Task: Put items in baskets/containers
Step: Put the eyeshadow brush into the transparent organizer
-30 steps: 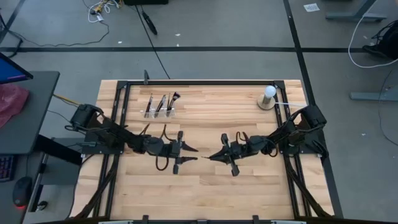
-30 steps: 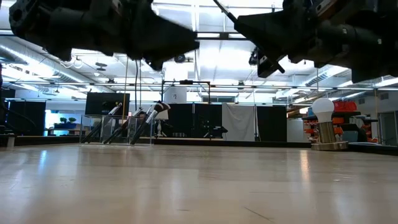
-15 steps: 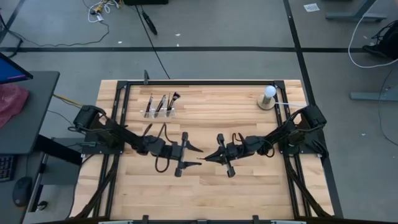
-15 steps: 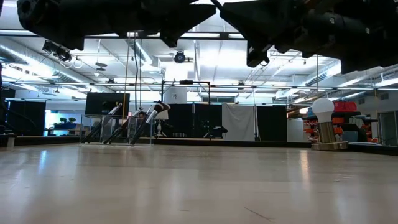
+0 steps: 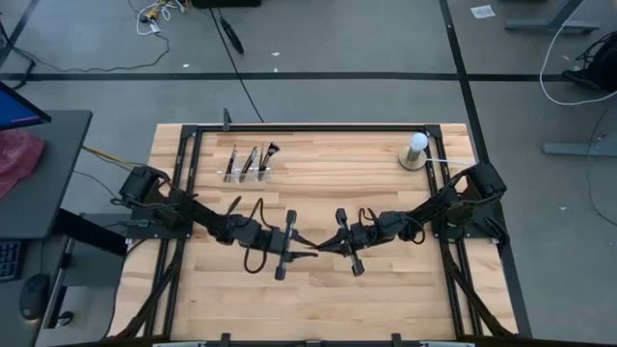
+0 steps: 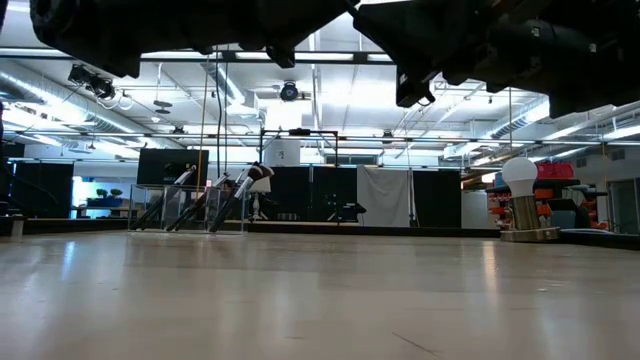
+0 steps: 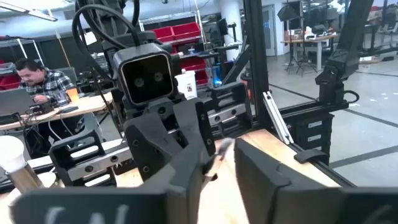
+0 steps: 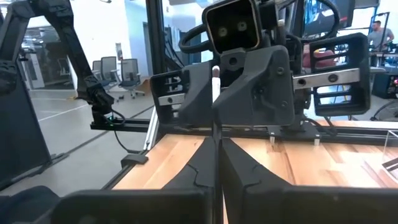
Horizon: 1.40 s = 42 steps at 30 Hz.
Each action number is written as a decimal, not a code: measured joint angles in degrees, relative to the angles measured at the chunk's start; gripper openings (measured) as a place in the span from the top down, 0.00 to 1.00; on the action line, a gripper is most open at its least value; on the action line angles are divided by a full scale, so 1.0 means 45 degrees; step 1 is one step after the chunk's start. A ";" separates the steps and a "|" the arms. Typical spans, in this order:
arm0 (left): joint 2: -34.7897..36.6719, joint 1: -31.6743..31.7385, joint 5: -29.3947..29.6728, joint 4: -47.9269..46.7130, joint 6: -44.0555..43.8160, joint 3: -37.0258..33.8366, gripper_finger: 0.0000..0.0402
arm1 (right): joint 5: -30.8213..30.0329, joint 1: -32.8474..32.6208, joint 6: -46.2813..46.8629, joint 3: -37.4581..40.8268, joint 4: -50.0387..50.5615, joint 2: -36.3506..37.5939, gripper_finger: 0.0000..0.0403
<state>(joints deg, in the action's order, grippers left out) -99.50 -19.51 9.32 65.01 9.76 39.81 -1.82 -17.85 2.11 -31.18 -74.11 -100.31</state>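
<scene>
A thin makeup brush [image 8: 216,99] points toward my left gripper over the middle of the table. My right gripper [image 5: 322,249] is shut on it. My left gripper [image 5: 303,247] faces the right one from the table's left. Its fingers stand open on either side of the brush [image 7: 216,158]; I cannot tell whether they touch it. At the far left, the clear holder [image 5: 249,174] rests on the wood. A few brushes [image 6: 215,198] lean inside it, bristles up. My right gripper pinches the brush's handle [image 8: 216,138] between its two fingers. The fingers lie level, coming from the table's right, along the handle. The brush sticks out beyond them, clear of the table, pale end [image 8: 216,73] foremost. The fingers hide its other end.
A white bulb on a round wooden base [image 5: 416,150] stands at the far right. A black frame [image 5: 308,127] runs along the table's far edge and sides. Bare wood lies between the grippers and the near edge.
My left gripper has moved toward the table's right and a little nearer, closing in on the right gripper and the brush, and has rolled somewhat. My right gripper has edged toward the table's left with the brush held pointing toward the left gripper.
</scene>
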 joint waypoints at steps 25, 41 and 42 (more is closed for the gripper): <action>0.1736 0.0010 0.1624 -0.4868 -0.1485 -0.0010 0.95 | -0.1580 0.0294 0.1807 0.0010 0.1589 0.0005 0.77; 0.7246 0.0362 0.6061 -1.5332 -0.7126 -0.0010 0.94 | -0.1567 0.0758 0.2798 0.0010 0.2770 0.0005 0.51; 0.7748 0.0504 0.6342 -1.6159 -0.7415 -0.0005 0.95 | -0.1571 0.0763 0.2779 0.0010 0.2767 0.0005 0.52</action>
<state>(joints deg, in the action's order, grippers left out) -64.64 -17.24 37.86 -7.70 -23.61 39.79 -8.89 -14.41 14.61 -31.14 -61.66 -100.29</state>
